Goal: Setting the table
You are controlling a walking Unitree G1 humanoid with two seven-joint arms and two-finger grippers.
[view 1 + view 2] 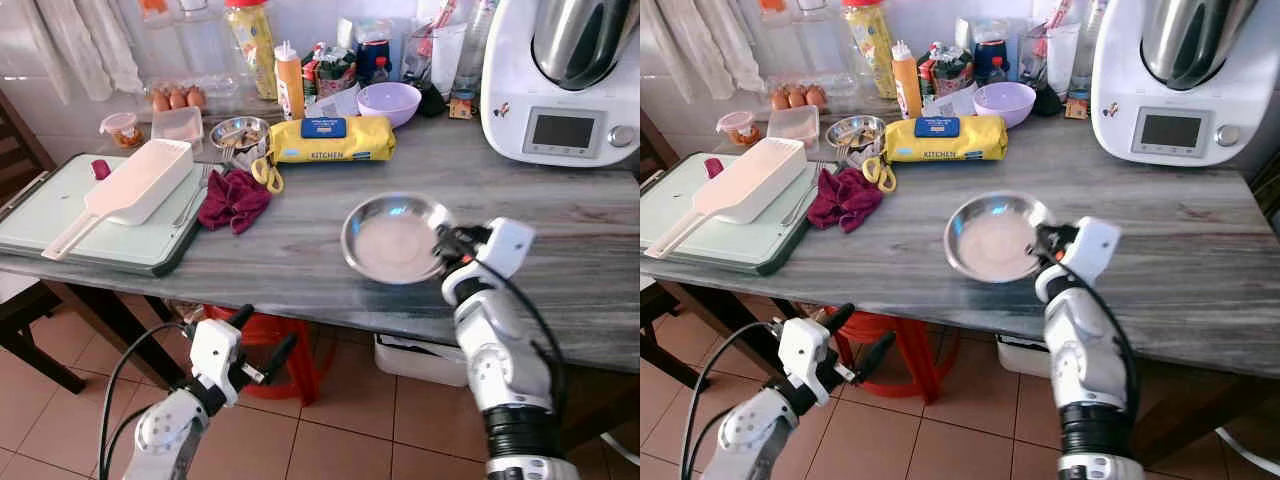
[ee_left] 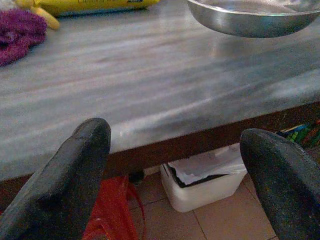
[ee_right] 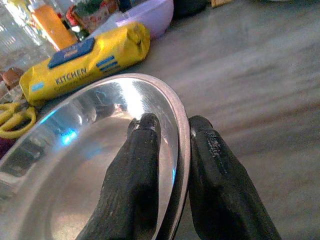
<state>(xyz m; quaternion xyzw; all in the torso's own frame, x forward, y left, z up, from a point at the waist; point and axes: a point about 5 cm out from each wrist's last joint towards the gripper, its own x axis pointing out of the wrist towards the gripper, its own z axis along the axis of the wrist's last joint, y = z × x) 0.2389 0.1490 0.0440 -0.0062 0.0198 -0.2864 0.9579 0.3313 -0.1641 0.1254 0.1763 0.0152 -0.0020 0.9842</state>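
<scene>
Step in hand: I judge that I am placing a steel plate (image 1: 393,240) on the grey wooden desk (image 1: 300,260) as part of setting the table.
Right gripper (image 3: 172,150): my fingers are narrow and pinch the plate's right rim, one finger inside the rim and one outside.
Plate position: it is over the near middle of the desk, right of a dark red cloth (image 1: 233,198) and nearer than a yellow pack marked KITCHEN (image 1: 330,139).
Plate height: from the left wrist view the plate (image 2: 252,17) seems to hang just above the desk, with a faint shadow beneath it.
Left gripper (image 1: 262,345): my fingers are spread wide and hold nothing, low before the desk's near edge, above the tiled floor.
Doing it well: I should keep the plate level, lower it straight down until its base rests flat, and part my fingers only then.
Risk: I judge that the thin rim could slip from so small a pinch if I tilt it.
Space: the desk under the plate looks bare, so it should land well apart from the cloth and the pack.
Head views add: the whole layout, with a green board and white scoop (image 1: 135,185) far left and a white kitchen machine (image 1: 560,80) far right.
Right wrist view adds: the exact pinch on the rim.
Left wrist view adds: the plate's underside, and a white bin (image 2: 207,177) on the floor beneath the desk.
</scene>
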